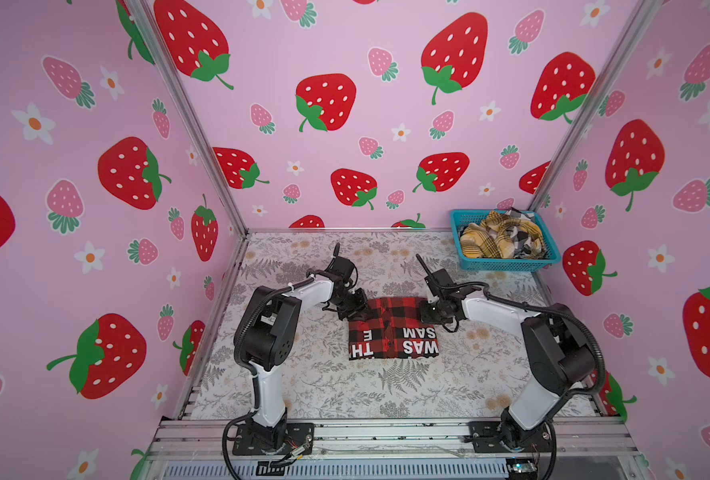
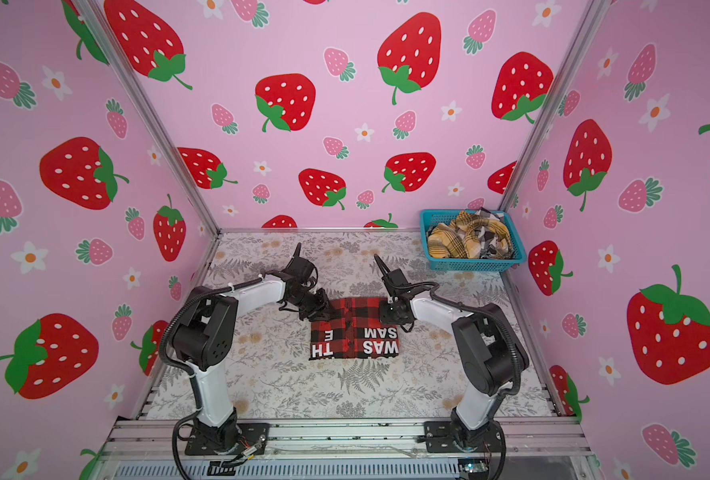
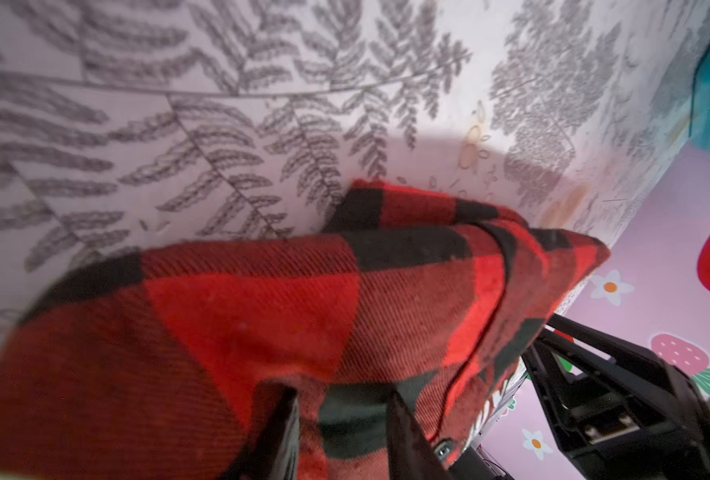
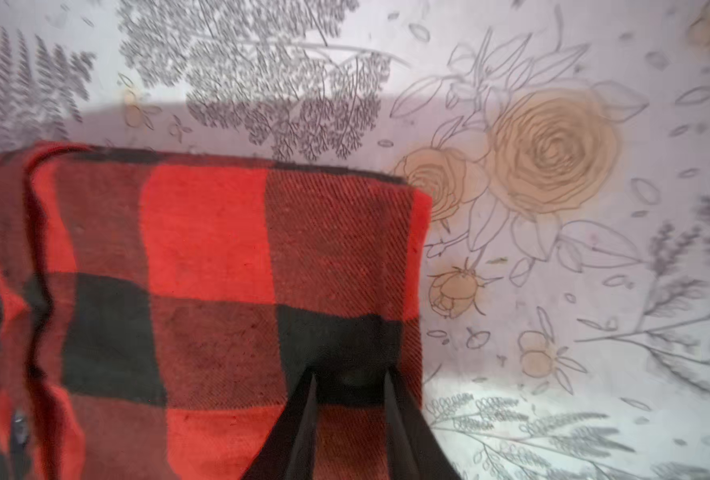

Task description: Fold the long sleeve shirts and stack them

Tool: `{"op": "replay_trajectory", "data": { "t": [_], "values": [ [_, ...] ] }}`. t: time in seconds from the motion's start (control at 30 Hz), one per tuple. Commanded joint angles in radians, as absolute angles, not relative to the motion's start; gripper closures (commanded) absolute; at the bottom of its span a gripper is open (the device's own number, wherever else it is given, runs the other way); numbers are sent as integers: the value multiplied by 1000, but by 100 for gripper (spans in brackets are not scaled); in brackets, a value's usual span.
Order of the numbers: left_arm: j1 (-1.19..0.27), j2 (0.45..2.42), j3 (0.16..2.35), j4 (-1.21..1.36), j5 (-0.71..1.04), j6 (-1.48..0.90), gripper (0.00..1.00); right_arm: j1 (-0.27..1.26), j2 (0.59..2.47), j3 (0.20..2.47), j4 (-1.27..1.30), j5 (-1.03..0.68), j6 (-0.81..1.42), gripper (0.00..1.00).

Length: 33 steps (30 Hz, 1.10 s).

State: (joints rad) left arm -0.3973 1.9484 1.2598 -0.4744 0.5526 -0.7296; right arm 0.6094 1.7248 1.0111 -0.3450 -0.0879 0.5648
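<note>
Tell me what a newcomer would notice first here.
The pink walls, covered in huge strawberries, all around the table. Then the folded red-and-black shirt at mid-table, its far corners beneath the part-open left gripper and right gripper. A teal basket in the far right corner holds a crumpled yellow plaid shirt.

Two matching robots: the left arm point(image 1: 268, 395) and right arm point(image 1: 530, 403) each have glossy white shells between bulky black joint housings. A black ribbed cable point(image 1: 240, 332) runs along each. Black base plates point(image 1: 299, 434) carry small screws, apparently. Thin coloured wires point(image 1: 293, 455) trail from the left base. The right end effector point(image 4: 351, 374) has flat, black, tapering fingers point(image 4: 295, 432).
</note>
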Motion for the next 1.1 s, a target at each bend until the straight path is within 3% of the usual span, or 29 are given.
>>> {"op": "replay_trajectory", "data": {
  "t": [0.0, 0.4, 0.6, 0.77, 0.97, 1.07],
  "values": [
    [-399, 1902, 1218, -508, 537, -719, 63, 641, 1710, 977, -336, -124, 577, 70],
    [-397, 1586, 1113, -611, 481, -684, 61, 754, 1551, 905, -391, -83, 673, 69],
    [-389, 1290, 1090, -685, 301, -668, 52, 755, 1524, 976, -452, -51, 666, 69],
    [-303, 1030, 936, -688, 241, -652, 44, 757, 1488, 979, -465, -46, 675, 69],
    [-15, 974, 752, -773, 527, -625, 37, 768, 1470, 969, -467, -72, 672, 69],
    [34, 1021, 703, -728, 662, -635, 36, 767, 1481, 971, -457, -100, 669, 69]
  ]
}}
